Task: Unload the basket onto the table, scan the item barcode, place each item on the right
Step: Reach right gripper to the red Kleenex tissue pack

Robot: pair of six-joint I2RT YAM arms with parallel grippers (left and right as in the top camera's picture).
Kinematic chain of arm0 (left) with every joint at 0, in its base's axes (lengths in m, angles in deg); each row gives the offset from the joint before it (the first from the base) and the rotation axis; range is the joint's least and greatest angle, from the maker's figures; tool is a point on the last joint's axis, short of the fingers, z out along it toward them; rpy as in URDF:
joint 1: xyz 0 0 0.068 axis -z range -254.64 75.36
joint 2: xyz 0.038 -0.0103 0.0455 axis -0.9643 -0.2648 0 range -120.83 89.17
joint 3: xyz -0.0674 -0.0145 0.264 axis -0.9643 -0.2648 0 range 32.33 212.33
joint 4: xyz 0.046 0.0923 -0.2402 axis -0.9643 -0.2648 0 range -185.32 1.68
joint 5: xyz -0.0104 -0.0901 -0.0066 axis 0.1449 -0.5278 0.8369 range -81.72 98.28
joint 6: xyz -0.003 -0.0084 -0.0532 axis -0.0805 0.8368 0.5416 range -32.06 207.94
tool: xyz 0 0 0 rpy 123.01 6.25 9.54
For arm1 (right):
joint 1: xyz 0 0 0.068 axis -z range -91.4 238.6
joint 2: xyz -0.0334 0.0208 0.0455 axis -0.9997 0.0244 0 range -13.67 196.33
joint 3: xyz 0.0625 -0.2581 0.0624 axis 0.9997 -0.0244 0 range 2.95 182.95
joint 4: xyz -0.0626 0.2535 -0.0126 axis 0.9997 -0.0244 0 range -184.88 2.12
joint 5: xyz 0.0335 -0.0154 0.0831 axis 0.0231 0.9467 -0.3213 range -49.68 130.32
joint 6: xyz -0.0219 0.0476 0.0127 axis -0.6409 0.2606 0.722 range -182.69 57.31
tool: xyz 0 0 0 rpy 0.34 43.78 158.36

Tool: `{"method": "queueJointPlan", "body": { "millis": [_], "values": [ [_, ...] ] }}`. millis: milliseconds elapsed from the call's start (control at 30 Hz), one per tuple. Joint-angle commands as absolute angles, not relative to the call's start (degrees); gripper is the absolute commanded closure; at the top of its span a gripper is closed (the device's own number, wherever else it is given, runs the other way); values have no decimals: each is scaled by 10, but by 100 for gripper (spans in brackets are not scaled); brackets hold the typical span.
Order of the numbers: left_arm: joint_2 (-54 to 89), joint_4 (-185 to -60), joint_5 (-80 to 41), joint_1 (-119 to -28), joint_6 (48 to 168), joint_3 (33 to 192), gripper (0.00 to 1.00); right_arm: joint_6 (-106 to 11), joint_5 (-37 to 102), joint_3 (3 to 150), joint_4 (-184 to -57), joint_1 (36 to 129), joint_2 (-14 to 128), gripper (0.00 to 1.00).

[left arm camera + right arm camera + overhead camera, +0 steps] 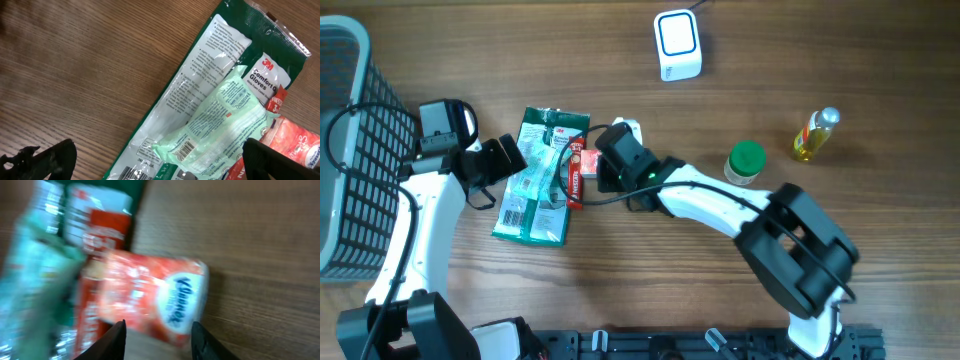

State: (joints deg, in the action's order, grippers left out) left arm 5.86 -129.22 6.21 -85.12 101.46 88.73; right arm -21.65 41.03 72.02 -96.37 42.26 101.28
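A red and white Kleenex pack lies by a green 3M gloves package. A pale green wipes pack rests on the gloves package, its barcode facing up. A thin red stick pack lies beside them. My right gripper is at the Kleenex pack's near edge with its fingers partly apart. The view is blurred, so I cannot tell if they pinch it. My left gripper hangs wide open over the green packs. The white scanner stands at the back.
A grey wire basket fills the left edge. A green-capped jar and a small oil bottle stand to the right. A black cable crosses the green packages.
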Motion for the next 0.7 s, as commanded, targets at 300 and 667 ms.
{"method": "queueJointPlan", "body": {
  "millis": [300, 667],
  "values": [
    [57, -1292, 58, -849, 1003, 885, 0, -351, 435, 719, -1018, 460, 970, 85],
    [57, -1292, 58, -849, 1003, 885, 0, -775, 427, 719, -1271, 513, 907, 90]
  ]
}}
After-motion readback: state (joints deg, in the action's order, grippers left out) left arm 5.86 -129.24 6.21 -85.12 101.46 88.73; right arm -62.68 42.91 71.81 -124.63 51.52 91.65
